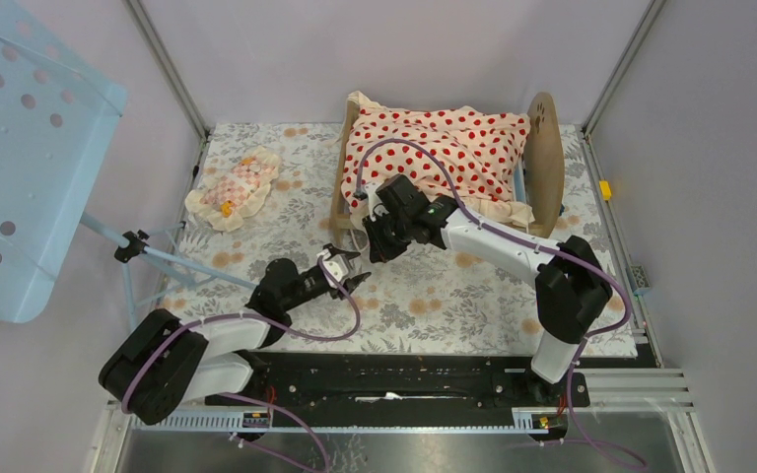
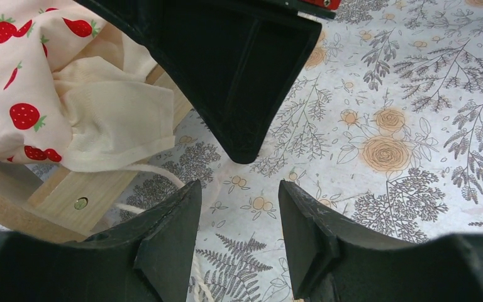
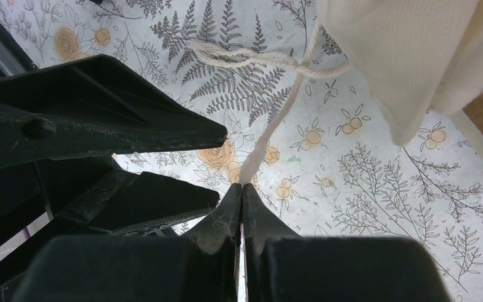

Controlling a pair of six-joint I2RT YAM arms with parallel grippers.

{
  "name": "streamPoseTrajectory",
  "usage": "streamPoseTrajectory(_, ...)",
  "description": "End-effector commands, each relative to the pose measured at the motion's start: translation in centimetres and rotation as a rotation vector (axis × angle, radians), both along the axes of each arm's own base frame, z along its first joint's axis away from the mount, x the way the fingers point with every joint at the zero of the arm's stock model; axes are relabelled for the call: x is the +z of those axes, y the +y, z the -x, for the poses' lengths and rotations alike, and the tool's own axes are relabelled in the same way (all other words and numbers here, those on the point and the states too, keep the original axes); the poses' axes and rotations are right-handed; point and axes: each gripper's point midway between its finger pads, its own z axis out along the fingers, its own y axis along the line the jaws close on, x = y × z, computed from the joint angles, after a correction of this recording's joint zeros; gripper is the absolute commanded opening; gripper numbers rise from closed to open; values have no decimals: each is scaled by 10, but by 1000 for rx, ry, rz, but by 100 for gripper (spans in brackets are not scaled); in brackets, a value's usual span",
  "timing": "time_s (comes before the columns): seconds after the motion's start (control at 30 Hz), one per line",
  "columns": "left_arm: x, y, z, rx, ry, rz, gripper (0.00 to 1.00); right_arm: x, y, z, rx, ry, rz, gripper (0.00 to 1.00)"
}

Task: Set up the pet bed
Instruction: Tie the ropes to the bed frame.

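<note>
One pet bed (image 1: 544,148), one blanket (image 1: 434,148), one pillow (image 1: 235,187); left gripper (image 2: 239,195) half open, empty; right gripper (image 3: 242,189) pinches one cord (image 3: 277,119)

The right gripper (image 3: 242,189), fingers pressed together, pinches a white string (image 3: 281,113) running up through a knot to cream cloth (image 3: 409,56) over the flower-printed bench (image 3: 365,189).

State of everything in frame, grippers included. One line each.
pet bed: upright, mostly covered by the blanket
blanket: bunched over the pet bed, cream edge hanging off its near side
pillow: lying flat, left of the pet bed, apart from it
left gripper: open, empty
right gripper: shut on white cord
white cord: knotted, one end pinched by right gripper
</note>
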Motion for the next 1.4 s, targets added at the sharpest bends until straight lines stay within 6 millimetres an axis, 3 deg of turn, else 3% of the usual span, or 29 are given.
streamPoseTrajectory(0.0,23,-10,-8,-26,-83,20,53,31,2,1,30,-33,-65,0)
streamPoseTrajectory(0.57,18,-25,-20,-60,-90,-16,47,31,0,5,39,-25,-69,0)
streamPoseTrajectory(1.03,12,-26,-18,-63,-41,-10,16,32,-1,1,17,-40,-63,0)
streamPoseTrajectory(1.1,15,-27,-24,-24,14,24,9,32,-1,-1,3,-52,-64,6)
streamPoseTrajectory(1.2,11,-29,-30,-8,78,10,0,36,-6,-7,-39,-94,-69,30)
streamPoseTrajectory(1.27,6,-26,-33,31,121,15,0,39,-12,-15,-99,-135,-69,42)
streamPoseTrajectory(1.37,3,-22,-33,68,162,33,0,39,-25,-32,-264,-211,-94,47)
